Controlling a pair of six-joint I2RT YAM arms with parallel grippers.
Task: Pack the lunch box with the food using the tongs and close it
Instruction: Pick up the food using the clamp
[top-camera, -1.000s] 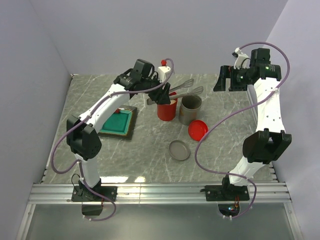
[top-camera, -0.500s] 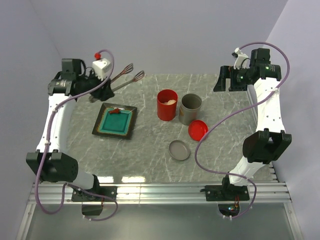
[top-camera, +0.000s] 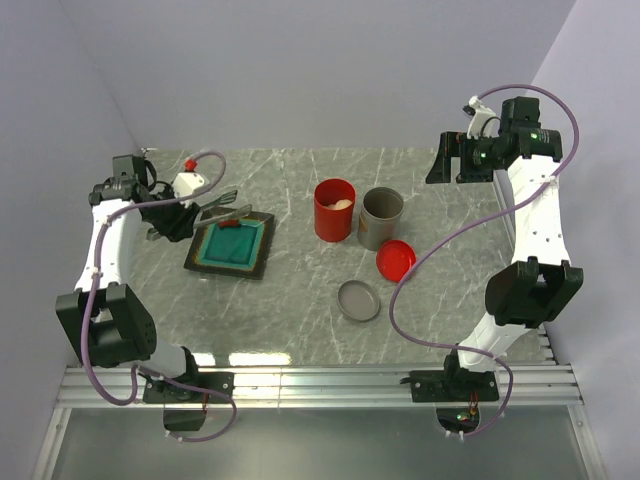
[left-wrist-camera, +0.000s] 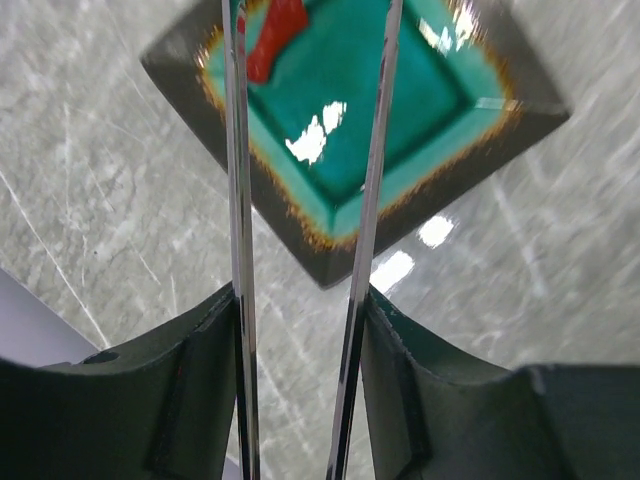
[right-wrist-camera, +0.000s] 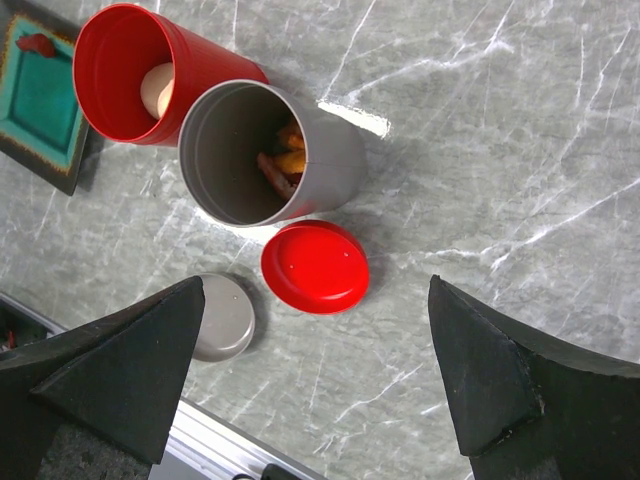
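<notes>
Left gripper (left-wrist-camera: 300, 325) was clamped on tongs (left-wrist-camera: 238, 200), one finger pressing each slim arm. Tongs reached over tray (left-wrist-camera: 420, 120). Red food piece (left-wrist-camera: 275, 35) sat at upper left of wrist view, beside left tong arm (tips out of frame, so capture unclear). Lunch box (top-camera: 334, 222) stood mid-frame in overhead view, open, beige ball (right-wrist-camera: 157, 88) inside, red lid (right-wrist-camera: 315, 267) lying nearby. Right gripper (top-camera: 452, 162) was spread wide, empty, upper right. Risk: off-centre squeeze could flick piece off tray; weak pinch could drop it short of box.

Middle crowded — right side open
The lunch box (top-camera: 334, 210) and grey can (top-camera: 381, 218) stand just beside each other, with no passage between. The red lid (top-camera: 396, 260) and grey lid (top-camera: 359, 300) lie nearer. The tongs (top-camera: 225, 210) overhang the tray (top-camera: 230, 250) — the table (top-camera: 430, 205) right of the can is free.
</notes>
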